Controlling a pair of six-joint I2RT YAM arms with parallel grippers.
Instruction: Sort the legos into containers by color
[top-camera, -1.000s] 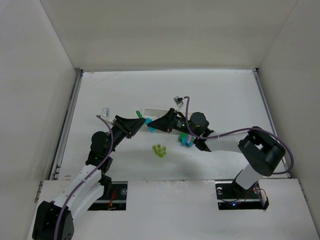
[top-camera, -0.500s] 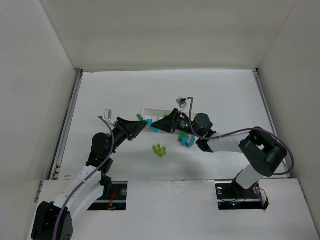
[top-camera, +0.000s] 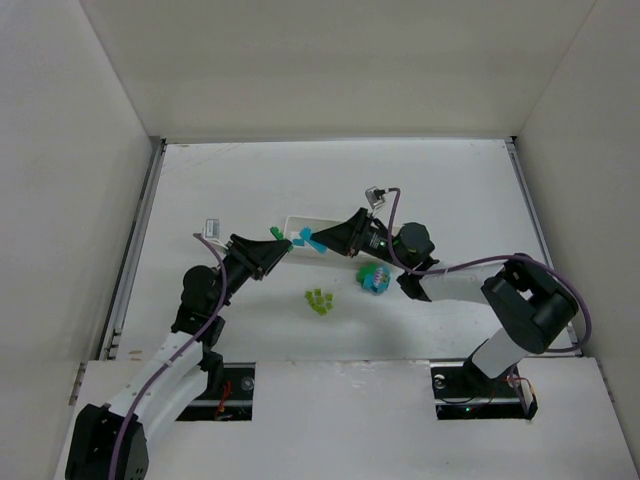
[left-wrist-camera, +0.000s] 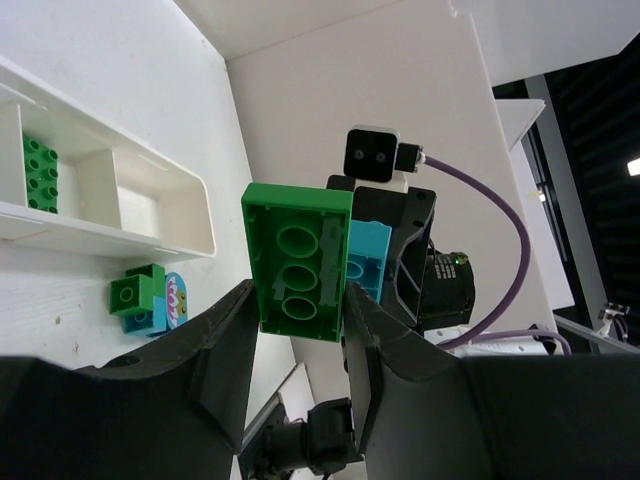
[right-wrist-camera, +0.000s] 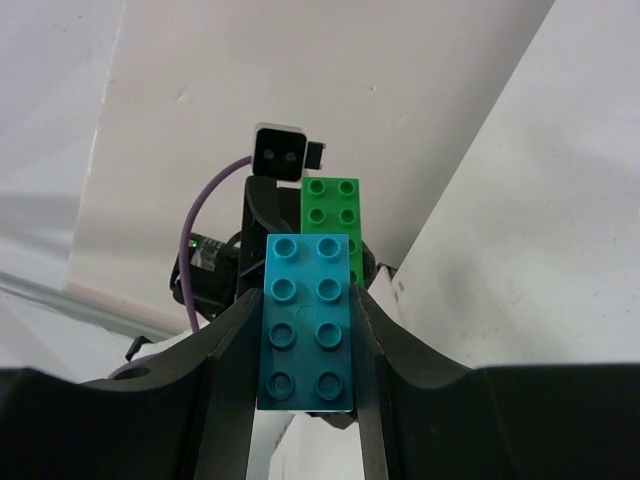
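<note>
My left gripper (top-camera: 281, 241) is shut on a dark green lego (left-wrist-camera: 298, 262), held tip-up between its fingers. My right gripper (top-camera: 320, 240) faces it and is shut on a cyan-blue lego (right-wrist-camera: 308, 320). The two bricks meet nose to nose above the white tray (top-camera: 302, 222); I cannot tell whether they touch. In the right wrist view the green lego (right-wrist-camera: 332, 222) stands just behind the cyan one. The tray (left-wrist-camera: 150, 240) holds a dark green lego (left-wrist-camera: 40, 175) in one compartment. Several pale yellow-green legos (top-camera: 318, 300) lie on the table in front.
A small stack of green and cyan bricks (top-camera: 374, 277) sits on the table under the right arm, also seen as a stack (left-wrist-camera: 140, 297) in the left wrist view. White walls close in the table on three sides.
The right gripper has shifted slightly toward the back with its brick. The right wrist has swung to the right.
</note>
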